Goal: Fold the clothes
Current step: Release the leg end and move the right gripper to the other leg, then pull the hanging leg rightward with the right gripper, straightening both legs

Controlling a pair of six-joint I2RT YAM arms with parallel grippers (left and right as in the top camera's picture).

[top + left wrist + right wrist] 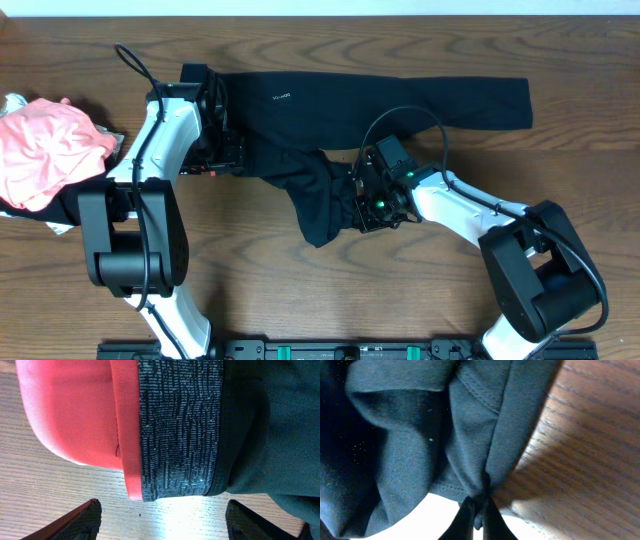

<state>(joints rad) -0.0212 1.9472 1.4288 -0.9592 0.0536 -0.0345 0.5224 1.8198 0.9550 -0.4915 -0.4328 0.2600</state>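
Right pincer (476, 511) is seen pressed together, with a bunched fold of the black leggings (410, 435) pinched between its tips, right by a stitched hem. Wood grain is visible just to one side of the pinch. From overhead, that right pincer (362, 195) is found at the crumpled lower leg of the leggings (400, 100). The fabric is heaped just beside it on the wooden surface (300, 300). The other leg is laid out long and flat, stretched past the pincer on its far side, toward the opposite edge of the surface.

Over to the left pincer (162, 527) now: it is held spread wide, its two dark fingertips (87, 522) well apart, and nothing is caught between them. Directly ahead of it the heathered grey waistband (177, 430) is seen, bordered by a coral-red edge (125, 435), with black fabric beyond. Overhead, the left pincer (222, 140) is placed at the waist end of the leggings. A pink garment (45, 145) is heaped well away on its outer side, at the surface's edge.
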